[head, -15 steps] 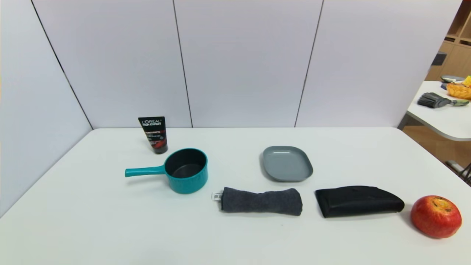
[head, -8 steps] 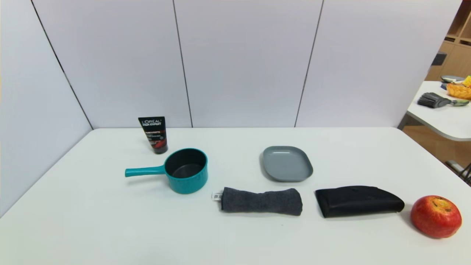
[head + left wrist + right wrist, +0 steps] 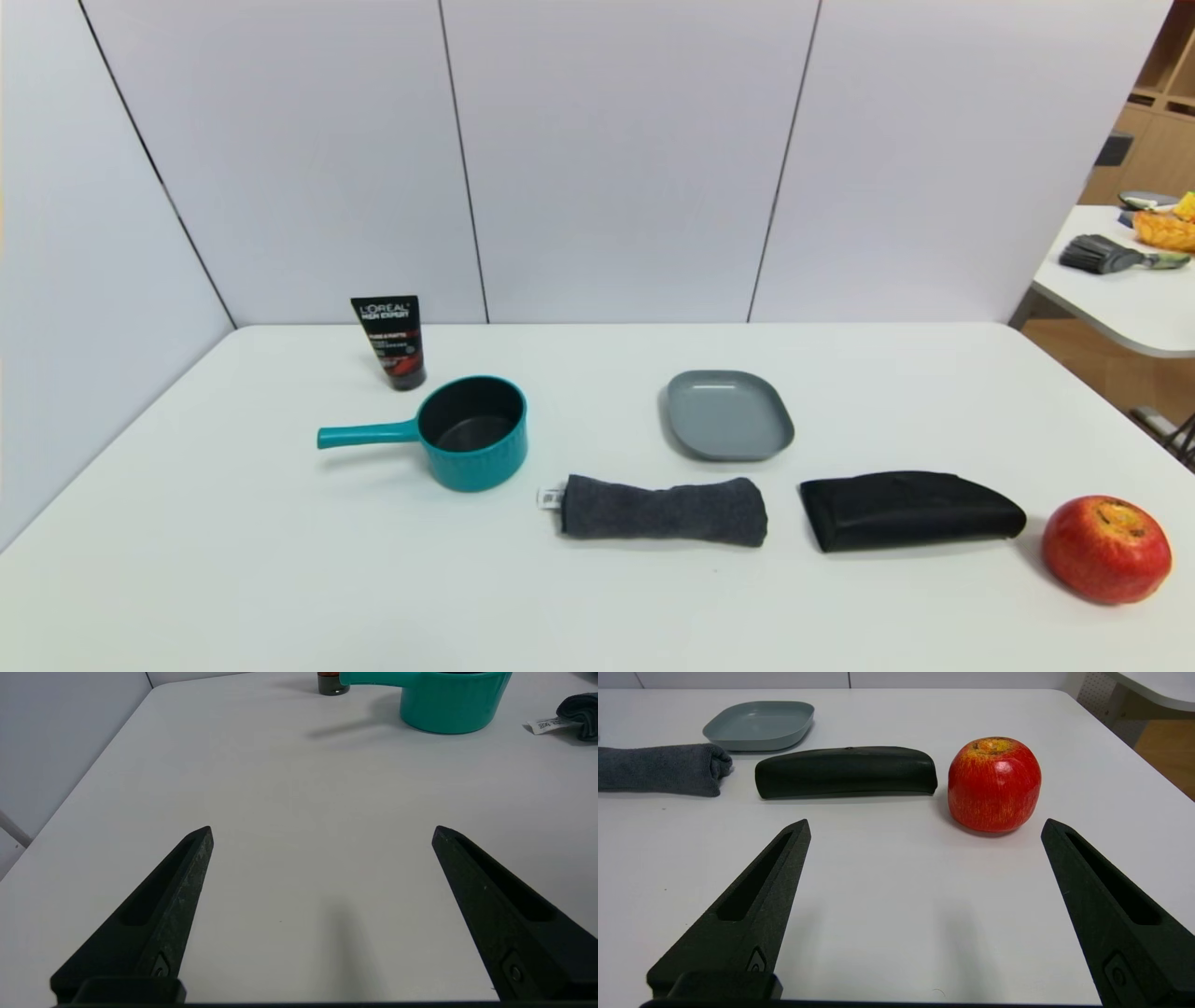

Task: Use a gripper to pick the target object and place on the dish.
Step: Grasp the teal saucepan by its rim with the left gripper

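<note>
The teal saucepan stands upright on the white table, left of centre, its handle pointing left; the left wrist view shows it far off. The grey dish lies bare to its right, also in the right wrist view. Neither arm appears in the head view. My left gripper hovers open over bare table, well short of the saucepan, nothing between its fingers. Near the table's front right, my right gripper is open too, just short of the apple.
A black L'Oreal tube stands behind the saucepan. A rolled grey cloth, a black pouch and a red apple lie in a row along the front. White panels wall the back and left. A second table stands at right.
</note>
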Robot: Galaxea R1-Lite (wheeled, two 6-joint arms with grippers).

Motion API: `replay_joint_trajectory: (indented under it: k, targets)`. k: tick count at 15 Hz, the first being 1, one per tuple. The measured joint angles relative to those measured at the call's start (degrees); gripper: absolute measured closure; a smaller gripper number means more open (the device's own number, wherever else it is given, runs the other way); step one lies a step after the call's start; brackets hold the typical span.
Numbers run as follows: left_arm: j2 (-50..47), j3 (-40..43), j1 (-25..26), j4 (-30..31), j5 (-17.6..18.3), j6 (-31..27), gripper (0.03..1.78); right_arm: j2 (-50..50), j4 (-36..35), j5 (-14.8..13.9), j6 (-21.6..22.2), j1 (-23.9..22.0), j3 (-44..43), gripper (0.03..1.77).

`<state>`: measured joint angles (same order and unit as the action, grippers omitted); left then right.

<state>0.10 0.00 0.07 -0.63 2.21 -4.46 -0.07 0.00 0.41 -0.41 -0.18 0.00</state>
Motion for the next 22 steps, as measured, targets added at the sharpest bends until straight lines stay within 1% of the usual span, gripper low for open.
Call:
replay_joint_trajectory:
  k: [2,4,6,8,10,13,17,20,22]
  targets:
    - [1.3,-0.5,0.0,-0.5,0.0,-0.1,0.12,0.0,0.0,0.0,0.0,0.0,0.0,0.09]
    - [4.4,-4.1,0.0,-2.9,0.1,-0.9,0.12,0.0,0.0,0.0,0.0,0.0,0.0,0.09]
    - [9.3,-11.0,-0.1,-8.1,0.1,-3.1,0.12,0.0,0.0,0.0,0.0,0.0,0.0,0.09]
    - [15.7,-19.3,-0.3,-14.6,0.1,-6.4,0.12,0.0,0.0,0.0,0.0,0.0,0.0,0.09]
    - [22.9,-27.4,-0.6,-20.6,0.2,-9.5,0.12,0.0,0.0,0.0,0.0,0.0,0.0,0.09]
    - [35.5,-39.8,-2.1,-27.4,0.2,-15.1,0.12,0.0,0.0,0.0,0.0,0.0,0.0,0.09]
    - [52.7,-55.5,-7.1,-34.4,0.3,-20.6,0.12,0.0,0.0,0.0,0.0,0.0,0.0,0.09]
    - [65.1,-64.7,-11.8,-36.4,0.5,-24.5,0.12,0.0,0.0,0.0,0.0,0.0,0.0,0.09]
    - [73.0,-70.1,-14.9,-36.8,1.6,-27.3,0.12,0.0,0.0,0.0,0.0,0.0,0.0,0.09]
